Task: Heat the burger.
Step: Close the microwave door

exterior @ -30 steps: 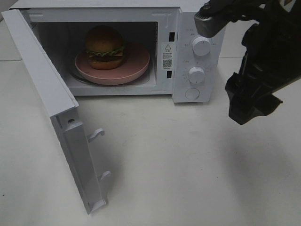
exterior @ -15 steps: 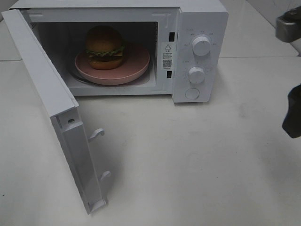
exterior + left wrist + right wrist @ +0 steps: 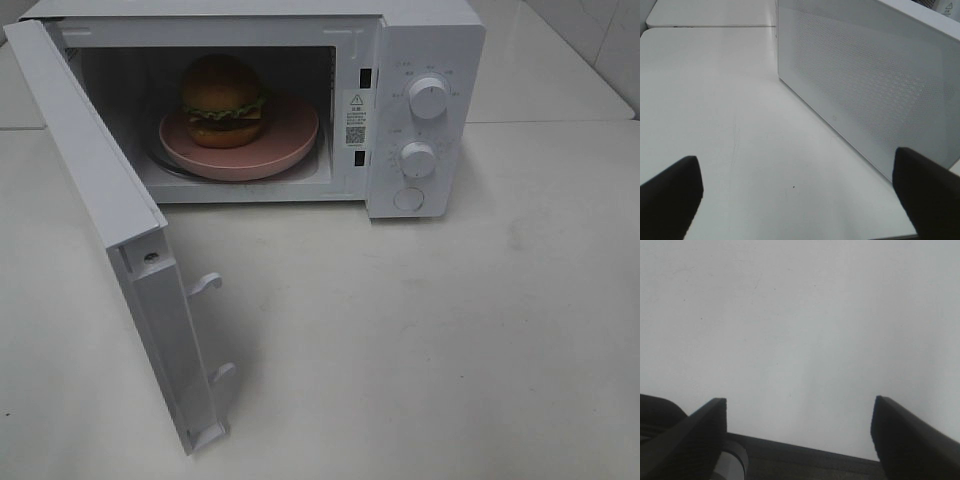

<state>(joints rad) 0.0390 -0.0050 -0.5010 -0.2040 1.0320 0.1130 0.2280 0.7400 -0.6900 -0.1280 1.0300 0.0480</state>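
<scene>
Well, the fist-sized burger (image 3: 222, 100) with its glossy brown bun, frilly green lettuce and dark patty sits inside the boxy white microwave oven (image 3: 430, 40). It rests on a round pink plate (image 3: 290, 135), toward the left and rear of that plate. The oven's white door (image 3: 90, 170) stands swung wide open to the left, its inner edge facing the room, with two small white latch hooks (image 3: 205, 285) sticking out of it. On the control panel to the right of the cavity there are two round white knobs, one (image 3: 428, 98) above the other (image 3: 417, 159), and a flat round white button (image 3: 408, 199) below them. The oven stands on a plain white tabletop (image 3: 420, 330). Neither arm shows from the high camera. The left gripper (image 3: 799, 192) has its two dark fingers spread wide with nothing between them, and it hangs over the table near a white panel (image 3: 865, 85) covered in a fine dotted mesh. The right gripper (image 3: 797, 400) is also spread wide and empty, with only bare white table beneath it.
</scene>
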